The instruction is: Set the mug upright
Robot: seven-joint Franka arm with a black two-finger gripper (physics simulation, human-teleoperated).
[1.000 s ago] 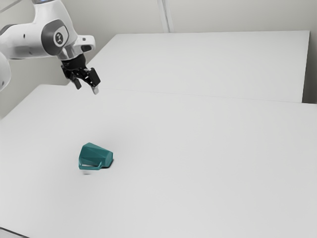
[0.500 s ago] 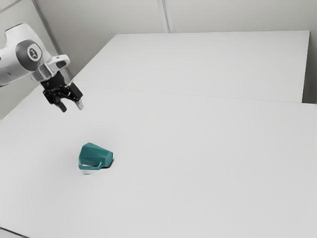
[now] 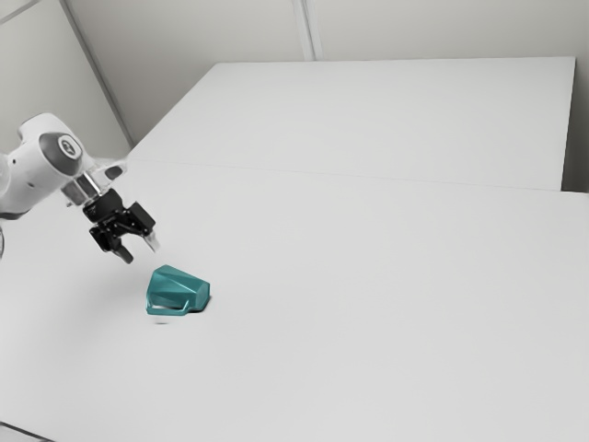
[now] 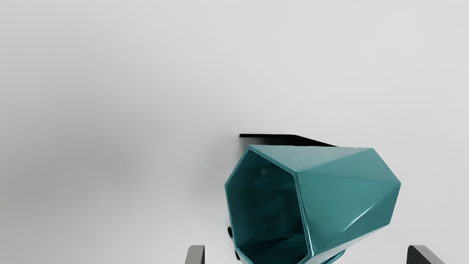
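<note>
- Upright pose for the mug (image 3: 178, 290): not reached; lies on its side on the tabletop (image 3: 368, 304), well in from the far edge (image 3: 313, 174) and toward the exterior view's left side of that top.
- Open mouth (image 4: 263, 209) toward the exterior view's left, narrower base (image 3: 207, 296) toward the right; handle (image 3: 168, 313) low, on the side toward the exterior camera.
- Gripper (image 3: 140, 250) above the tabletop, near the mug on its mouth side, apart from it; spread wide, nothing pinched between the fingers (image 4: 421, 255).
- Of the task, by present looks: approach close to complete, mug in easy reach; no grasp in place.
- Left to do, as a judgement: lower to the mug, close on its body, lift a little, turn mouth upward, set down flat on the base, let go.
- Likely care point: sloping, faceted walls, perhaps prone to slipping or rolling under an uneven squeeze.
- Count of mugs: one, with one mouth, one base and one handle.
- Count of arms (image 3: 37, 180): one, with one gripper and two fingers.
- Count of tabletops: one; beyond its far edge, one pale slab (image 3: 396, 115), of unclear purpose.
</note>
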